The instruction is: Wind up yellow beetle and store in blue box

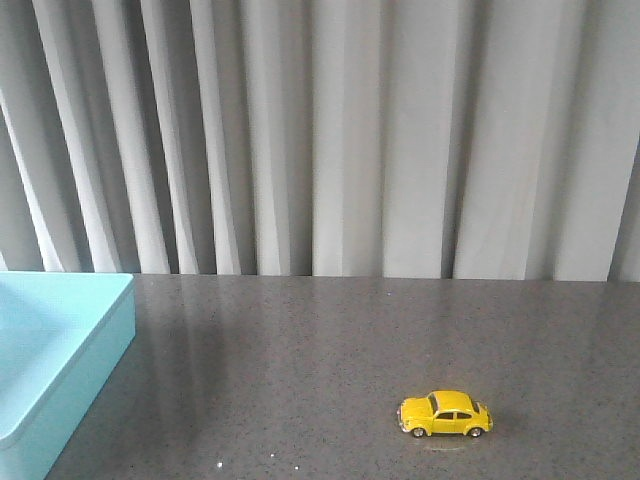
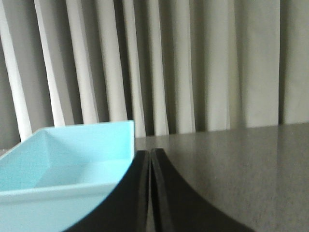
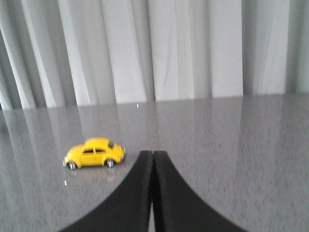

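Both grippers — left (image 2: 150, 193) and right (image 3: 153, 193) — were clenched empty; yellow beetle (image 1: 445, 414) looked light, rigid, slippery — best pinched across its sides.

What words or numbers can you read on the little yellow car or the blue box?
None can be read.
Yellow beetle: no letters or numbers show on its side; anything small would be too blurred to tell.
Blue box: plain walls, no label or print.
Table and curtain: no writing or signs.
Left gripper and right gripper: plain black fingers, no markings.
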You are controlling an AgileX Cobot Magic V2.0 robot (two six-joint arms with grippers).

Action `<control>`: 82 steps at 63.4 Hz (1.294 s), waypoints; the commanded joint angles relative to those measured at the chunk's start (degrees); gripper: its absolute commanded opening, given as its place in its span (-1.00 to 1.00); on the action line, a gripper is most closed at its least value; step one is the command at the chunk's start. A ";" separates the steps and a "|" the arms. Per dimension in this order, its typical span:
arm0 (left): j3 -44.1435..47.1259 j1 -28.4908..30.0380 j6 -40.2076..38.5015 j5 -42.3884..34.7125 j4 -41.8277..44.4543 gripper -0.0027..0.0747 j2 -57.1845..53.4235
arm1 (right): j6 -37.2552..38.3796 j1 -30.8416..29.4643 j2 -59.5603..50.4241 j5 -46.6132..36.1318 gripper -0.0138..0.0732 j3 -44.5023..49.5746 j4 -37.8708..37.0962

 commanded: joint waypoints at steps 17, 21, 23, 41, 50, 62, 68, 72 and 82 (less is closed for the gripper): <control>-30.82 -0.29 -0.93 13.69 -0.13 -0.95 24.53 | -0.59 -0.35 20.67 9.48 -0.70 -28.75 -7.50; -34.79 -0.29 -0.93 16.34 -0.13 -0.95 28.70 | -0.59 -0.35 24.62 12.84 -0.70 -32.65 -7.66; -36.29 -0.29 -0.93 17.34 -0.13 -0.95 30.52 | -0.59 -0.35 26.45 14.54 -0.70 -34.17 -7.66; -38.00 -0.29 -0.93 24.58 -0.35 -0.95 38.49 | -0.16 -0.35 35.52 25.71 -0.70 -35.82 -7.43; -38.00 -0.29 -0.93 27.27 -0.14 -0.95 40.43 | -0.11 -0.35 38.01 27.46 -0.70 -35.82 -7.32; -38.00 -0.29 -0.93 28.76 3.80 -0.87 42.06 | -0.23 -0.35 40.11 27.23 -0.51 -35.89 -6.54; -38.00 -0.29 -0.93 29.89 4.27 -0.67 42.18 | -0.42 -0.35 40.97 27.23 -0.20 -35.89 -6.54; -38.00 -0.29 -0.93 29.90 4.21 -0.42 42.18 | -0.57 -0.35 41.44 27.09 0.09 -35.89 -6.54; -38.00 -0.29 -1.11 29.01 4.02 0.20 42.06 | 0.00 -0.35 42.14 27.74 0.58 -35.89 -6.10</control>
